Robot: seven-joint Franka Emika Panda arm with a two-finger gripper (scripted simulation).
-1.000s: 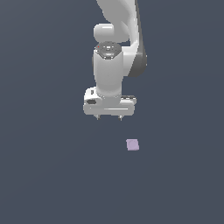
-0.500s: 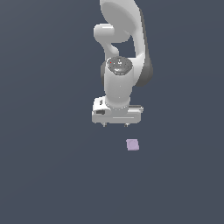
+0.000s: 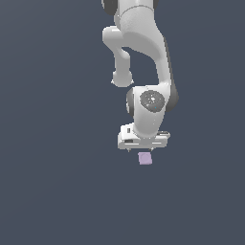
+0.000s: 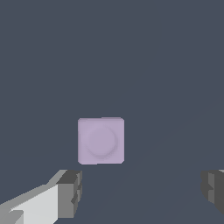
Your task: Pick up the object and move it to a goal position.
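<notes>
Surface: plain dark slate floor (image 3: 52,191), matte.
Gripper: gripper (image 3: 143,149) hangs low, fingers (image 4: 70,192) spread wide, holding nothing.
Cube: lilac-pink cube (image 3: 145,158) lies on the floor just under the gripper, ahead of the finger line, untouched.

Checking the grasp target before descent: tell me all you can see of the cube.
The cube is small, pale lilac-pink and matte, with softly rounded edges. The wrist view shows a faint round dimple on its top face. It lies flat on the dark grey floor, just below the white end effector, much smaller than it. The open dark fingertips are clear of it; nothing else touches it.
</notes>
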